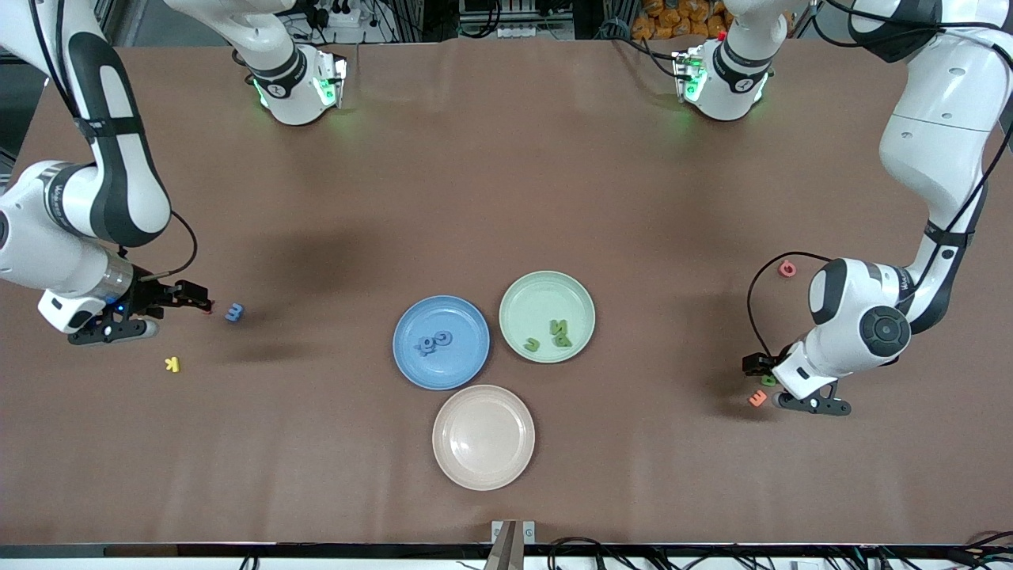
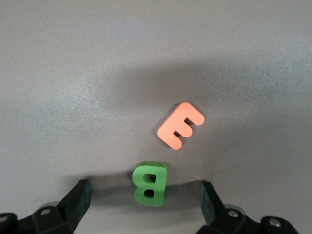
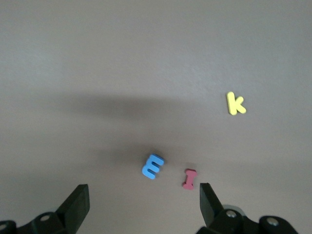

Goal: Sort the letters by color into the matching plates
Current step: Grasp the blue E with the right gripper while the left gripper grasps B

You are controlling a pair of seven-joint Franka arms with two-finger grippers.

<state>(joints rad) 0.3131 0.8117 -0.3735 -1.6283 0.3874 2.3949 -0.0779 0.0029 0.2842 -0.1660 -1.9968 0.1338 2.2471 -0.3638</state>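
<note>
Beige plate: a round shallow matte beige plate [image 1: 483, 437] lies nearest the front camera, bare.
Left gripper: the left gripper [image 2: 144, 199] is low over the table at the left arm's end — jaws spread wide, holding nothing, with a chunky green toy letter B [image 2: 150, 183] on the table between the fingers.
Orange letter: a chunky orange toy letter E [image 2: 181, 125] lies just beside the green B, apart from it.
Yellow letter: a small yellow toy letter K [image 1: 172, 364] lies at the right arm's end.
Blue plate: a round shallow matte blue plate [image 1: 411, 362] holds a clump of blue toy letters [image 1: 433, 341]; their count is unclear.
Green plate: a round shallow pale green plate [image 1: 518, 297], just beside the blue plate, holds three green toy letters [image 1: 552, 334].
Right gripper: the right gripper [image 3: 144, 201] is raised well above the table at the right arm's end — jaws wide apart and empty.
Blue letter: a chunky blue toy letter E [image 3: 152, 166] lies on the table near the right gripper, with a small red toy letter I [image 3: 189, 178] just beside it.
Pink letter: a pink-red toy letter [image 1: 787, 269] lies farther back at the left arm's end.
</note>
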